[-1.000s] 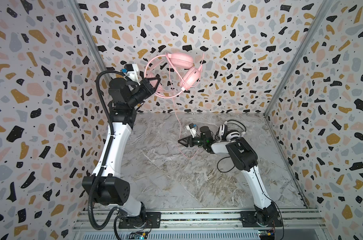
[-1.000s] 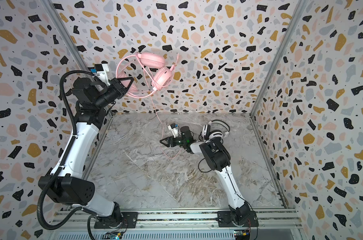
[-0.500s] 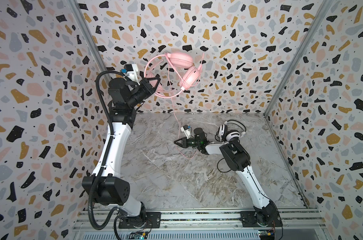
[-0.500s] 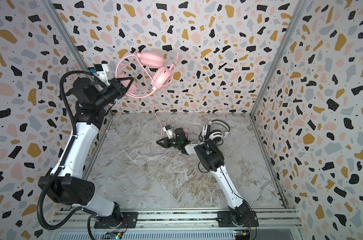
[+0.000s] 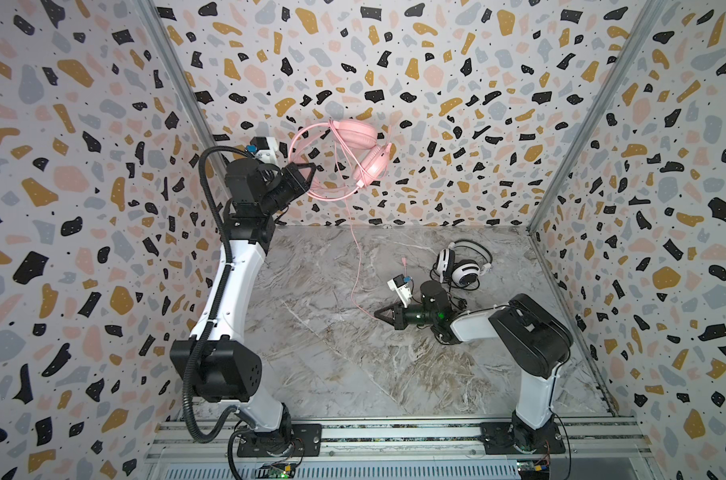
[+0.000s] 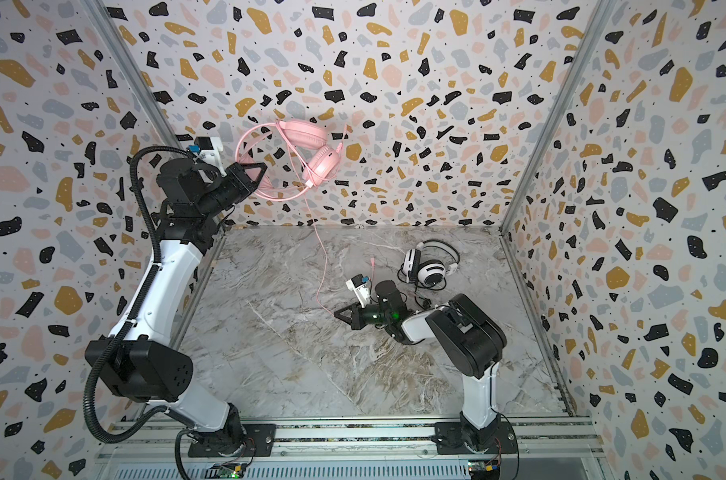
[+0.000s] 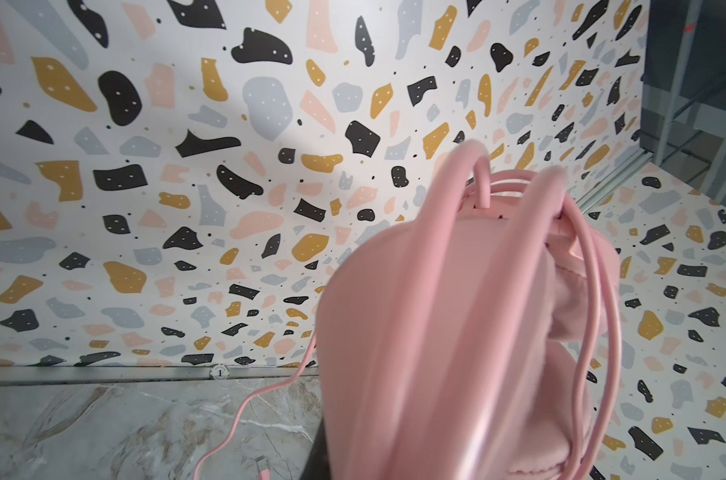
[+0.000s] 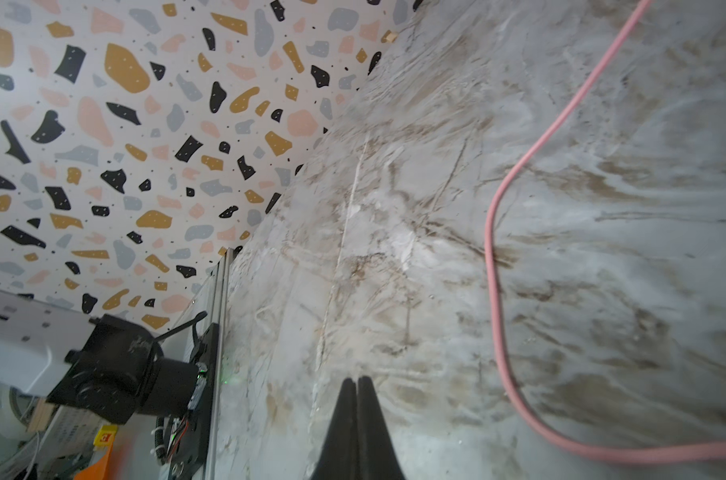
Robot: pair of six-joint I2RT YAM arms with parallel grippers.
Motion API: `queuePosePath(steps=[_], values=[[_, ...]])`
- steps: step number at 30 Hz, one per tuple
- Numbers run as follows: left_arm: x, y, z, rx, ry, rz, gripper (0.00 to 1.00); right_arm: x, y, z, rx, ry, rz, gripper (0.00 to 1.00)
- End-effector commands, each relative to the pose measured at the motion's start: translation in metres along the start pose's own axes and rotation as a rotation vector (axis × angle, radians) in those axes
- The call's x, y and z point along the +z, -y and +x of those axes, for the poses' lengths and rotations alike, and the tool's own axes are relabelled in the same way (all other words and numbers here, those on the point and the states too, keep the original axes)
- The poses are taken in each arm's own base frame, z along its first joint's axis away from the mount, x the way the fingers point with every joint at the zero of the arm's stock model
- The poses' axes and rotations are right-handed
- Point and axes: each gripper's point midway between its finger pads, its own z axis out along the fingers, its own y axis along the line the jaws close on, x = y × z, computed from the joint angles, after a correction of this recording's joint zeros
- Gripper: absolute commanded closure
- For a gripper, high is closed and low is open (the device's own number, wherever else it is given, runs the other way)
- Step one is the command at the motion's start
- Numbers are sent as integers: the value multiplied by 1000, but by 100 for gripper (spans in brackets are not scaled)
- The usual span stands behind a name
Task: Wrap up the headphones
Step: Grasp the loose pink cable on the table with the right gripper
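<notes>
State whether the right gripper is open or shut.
Shut and empty: the right gripper shows fingertips pressed together, the pink cord lying apart.

Two headsets are counted in both top views: one pink headset (image 5: pixel 355 134), raised at twelve o'clock from the table's middle, and one white headset (image 5: pixel 463 269), laid at two o'clock. Four ear cups are counted in all, two on each headset. Two cords are counted: one pink cord (image 5: pixel 354 257) and one black cord (image 5: pixel 467 288). Two arms are counted, the left arm (image 5: pixel 236 282) based at seven o'clock and the right arm (image 5: pixel 531 332) at five o'clock. Two grippers are counted, the left gripper (image 5: pixel 309 178) and the right gripper (image 5: pixel 377 312). One marble table (image 5: pixel 332 365) is counted, with three speckled walls (image 5: pixel 436 62) around it and one rail (image 5: pixel 394 434) at six o'clock.
</notes>
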Motion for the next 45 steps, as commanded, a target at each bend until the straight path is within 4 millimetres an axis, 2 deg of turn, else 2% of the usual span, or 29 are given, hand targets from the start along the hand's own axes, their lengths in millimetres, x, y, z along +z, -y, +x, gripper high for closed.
queuePosePath(steps=[1,3,6,9,11,16,21,24,27,34,36,38,40,42,45], values=[[-11,35,-36,63,124,97,100,-5,-8,-6,-79,20,22,100],[-13,38,-37,52,130,109,100,-1,2,-13,-85,21,47,87],[-19,46,-39,54,132,122,100,11,15,-37,-83,56,57,64],[-26,53,-40,69,130,118,100,31,29,-63,-68,75,60,51],[-29,55,-40,67,127,119,100,45,40,-77,-60,82,75,45],[-35,63,-41,66,130,133,100,77,73,-94,2,65,129,38],[-40,73,-46,68,141,151,100,90,107,-89,90,53,231,37],[-44,78,-48,68,149,162,100,99,116,-87,119,45,233,37],[-47,83,-50,70,153,172,100,116,113,-86,133,27,175,37],[-52,88,-48,85,144,172,100,152,93,-84,142,11,80,40],[-53,88,-47,88,139,169,100,156,85,-82,137,5,60,49],[-53,87,-46,92,137,164,100,156,75,-80,117,3,45,71],[-54,86,-46,100,137,153,100,151,66,-79,95,7,44,86],[-53,81,-46,109,140,130,100,140,58,-76,80,5,46,95],[-50,68,-44,117,139,85,100,115,41,-66,41,-11,54,100]])
